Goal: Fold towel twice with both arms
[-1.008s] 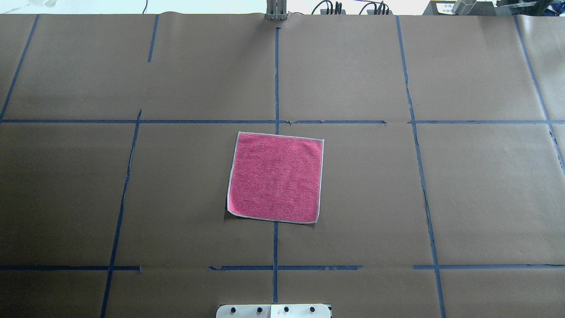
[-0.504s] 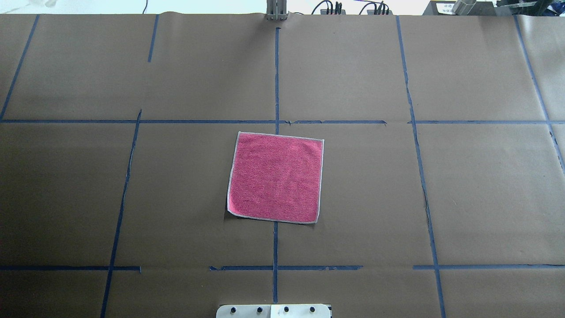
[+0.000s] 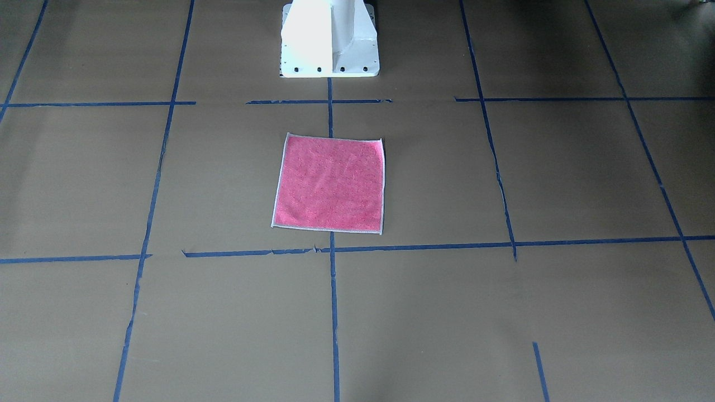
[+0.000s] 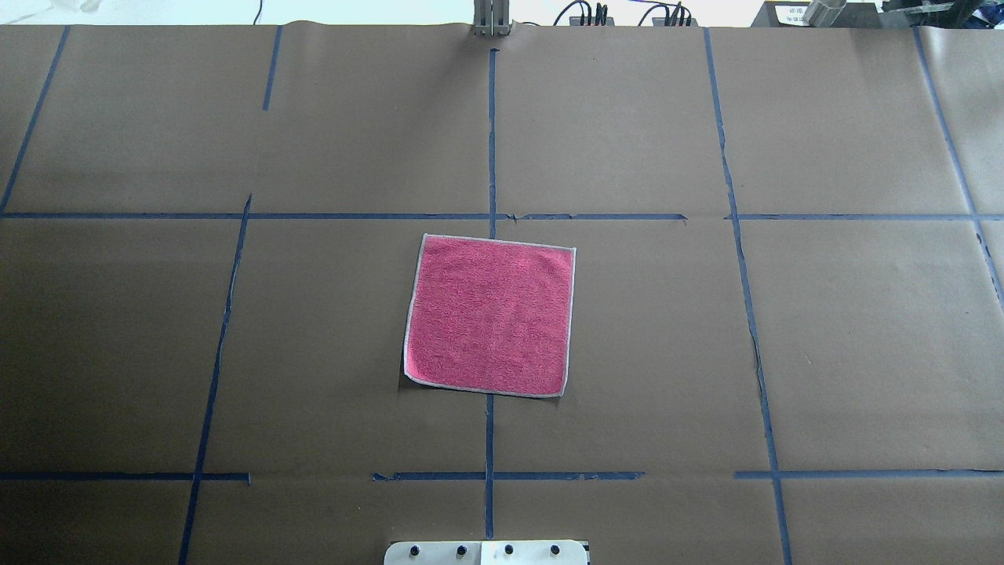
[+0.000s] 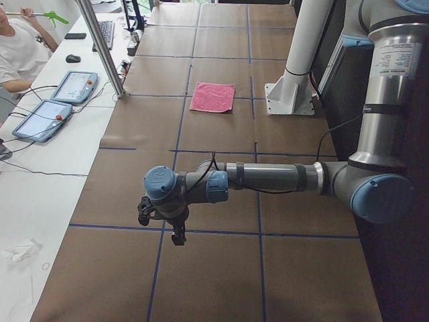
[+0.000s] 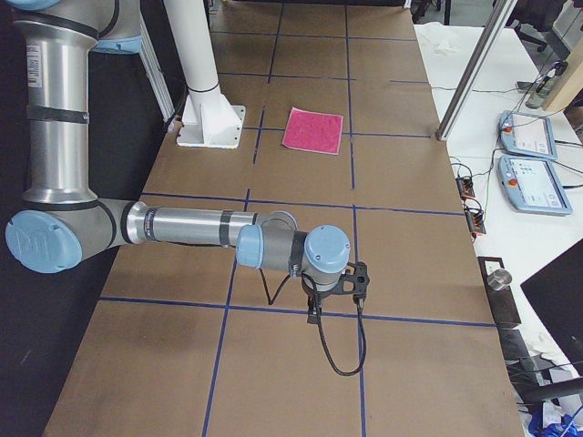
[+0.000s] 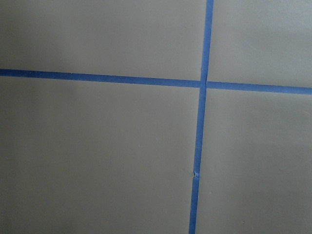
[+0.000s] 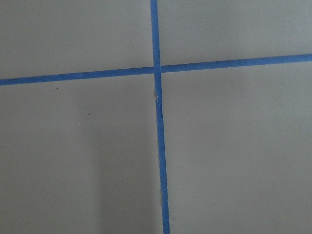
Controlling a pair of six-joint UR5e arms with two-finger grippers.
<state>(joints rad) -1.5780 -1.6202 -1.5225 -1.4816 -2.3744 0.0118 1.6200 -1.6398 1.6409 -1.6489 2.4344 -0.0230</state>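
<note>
- The towel (image 4: pixel 489 315) lies flat on the desk (image 4: pixel 863 353), pink side up and not folded.
- It sits in the middle, over a blue tape line (image 4: pixel 492 141), near the white base (image 3: pixel 329 39).
- The left fingers (image 5: pixel 177 235) hang high over the desk at one end, well apart from the towel.
- The right fingers (image 6: pixel 313 314) hang high at the other end, also well apart from it.
- Both pairs are open.
- Both wrist cameras see only desk and crossing tape.
</note>
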